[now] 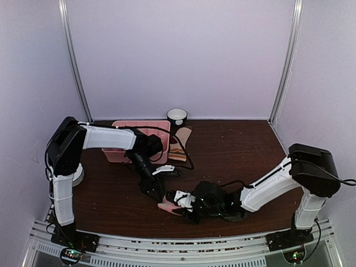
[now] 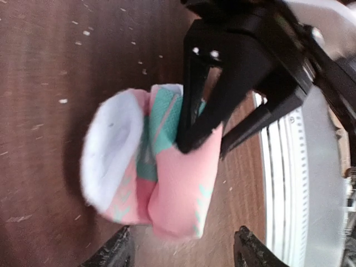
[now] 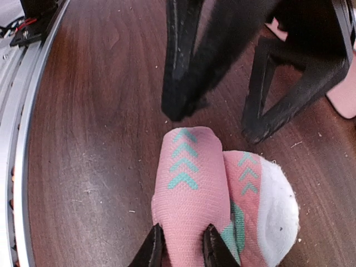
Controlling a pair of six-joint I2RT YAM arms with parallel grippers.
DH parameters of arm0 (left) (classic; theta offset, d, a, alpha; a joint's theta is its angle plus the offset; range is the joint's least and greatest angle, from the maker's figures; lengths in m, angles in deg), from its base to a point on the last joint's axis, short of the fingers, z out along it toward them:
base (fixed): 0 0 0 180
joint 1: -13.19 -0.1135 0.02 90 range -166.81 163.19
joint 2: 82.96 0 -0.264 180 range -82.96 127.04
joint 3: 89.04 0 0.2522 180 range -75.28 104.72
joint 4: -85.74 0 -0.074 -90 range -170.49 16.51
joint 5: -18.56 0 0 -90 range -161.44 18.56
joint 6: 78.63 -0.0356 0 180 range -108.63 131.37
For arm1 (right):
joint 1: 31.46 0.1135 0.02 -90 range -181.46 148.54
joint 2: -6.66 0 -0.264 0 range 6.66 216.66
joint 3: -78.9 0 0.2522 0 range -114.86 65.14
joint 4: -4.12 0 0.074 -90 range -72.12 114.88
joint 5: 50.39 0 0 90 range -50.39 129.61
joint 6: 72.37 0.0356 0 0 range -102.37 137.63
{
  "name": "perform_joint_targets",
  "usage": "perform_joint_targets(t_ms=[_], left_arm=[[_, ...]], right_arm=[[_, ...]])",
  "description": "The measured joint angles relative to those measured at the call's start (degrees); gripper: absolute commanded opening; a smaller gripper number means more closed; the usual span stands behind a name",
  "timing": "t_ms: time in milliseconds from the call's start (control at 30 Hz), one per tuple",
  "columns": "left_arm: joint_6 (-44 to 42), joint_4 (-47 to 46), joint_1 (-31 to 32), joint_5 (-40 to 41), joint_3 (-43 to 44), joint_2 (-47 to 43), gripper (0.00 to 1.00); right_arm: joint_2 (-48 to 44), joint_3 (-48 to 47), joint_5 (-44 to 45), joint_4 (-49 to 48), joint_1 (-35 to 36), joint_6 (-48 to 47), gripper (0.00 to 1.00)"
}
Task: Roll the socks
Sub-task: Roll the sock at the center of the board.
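clamping right claw (image 3: pixel 181 240) on the pink sock (image 3: pixel 189 192) to hold its roll, with left claw (image 2: pixel 182 246) spread apart.

Soft dim light, mild glare, close-up blur

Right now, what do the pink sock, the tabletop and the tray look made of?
The pink sock: soft knit fabric, matte, teal chevrons, fuzzy white toe; it folds and bulges. The tabletop: dark wood or wood-look laminate, grain lines, slight sheen; can't tell which. The tray: likely moulded plastic, uniform pink, stiff walls.
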Motion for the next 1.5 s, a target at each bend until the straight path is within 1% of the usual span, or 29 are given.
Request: perform_joint_targets(t_ms=[100,200,233,400,600,700,800,933,1000,1100,1233,1333,1433,1500], left_arm=[[-0.5,-3.4,-1.2,2.3,-3.4,-5.2,0.62],[-1.0,-5.5,-1.0,3.2,-5.8,-8.3,0.61],[-1.1,-6.0,-0.8,3.3,-6.2,-8.7,0.61],[-1.8,-11.0,0.5,3.3,-9.2,-9.9,0.6],[-3.1,-15.6,3.9,5.5,-12.9,-10.7,0.6],[-4.2,-17.3,4.6,7.4,-13.1,-10.7,0.6],[-4.6,-19.0,5.1,9.6,-13.2,-10.7,0.57],[-4.6,-22.3,6.1,12.9,-13.9,-10.7,0.51],[-4.6,-23.6,6.6,14.8,-14.0,-10.5,0.48],[-4.4,-25.7,7.4,17.6,-13.9,-9.5,0.42],[-4.1,-26.3,7.5,18.6,-12.7,-7.6,0.29],[-3.8,-26.1,7.6,18.1,-11.6,-6.8,0.2],[-3.3,-25.2,7.6,16.9,-10.0,-5.6,0.14],[-3.0,-23.8,7.6,15.6,-8.1,-4.2,0.13]], right_arm=[[0.0,-0.6,-5.0,0.6,-2.8,4.7,0.16],[0.4,-1.6,-10.9,1.6,-5.5,10.2,0.15],[0.5,-1.8,-11.5,1.7,-6.2,11.1,0.15],[3.4,-4.7,-20.7,2.6,-10.1,20.2,0.13],[7.9,-6.5,-30.3,-2.4,-14.0,31.1,0.11],[9.7,-6.3,-34.5,-5.9,-15.4,36.5,0.11],[10.9,-5.2,-36.8,-9.6,-16.4,41.0,0.11],[12.2,-4.5,-38.5,-13.4,-17.2,45.4,0.12],[12.9,-4.5,-39.5,-15.1,-17.6,47.7,0.15],[14.0,-4.4,-40.8,-17.4,-18.2,50.9,0.22],[14.7,-2.6,-41.3,-21.7,-18.9,55.0,0.37],[14.2,0.2,-40.7,-25.9,-19.3,56.9,0.53],[11.9,4.0,-39.2,-27.9,-19.5,56.5,0.56],[9.3,6.7,-37.4,-27.7,-19.5,54.6,0.56]])
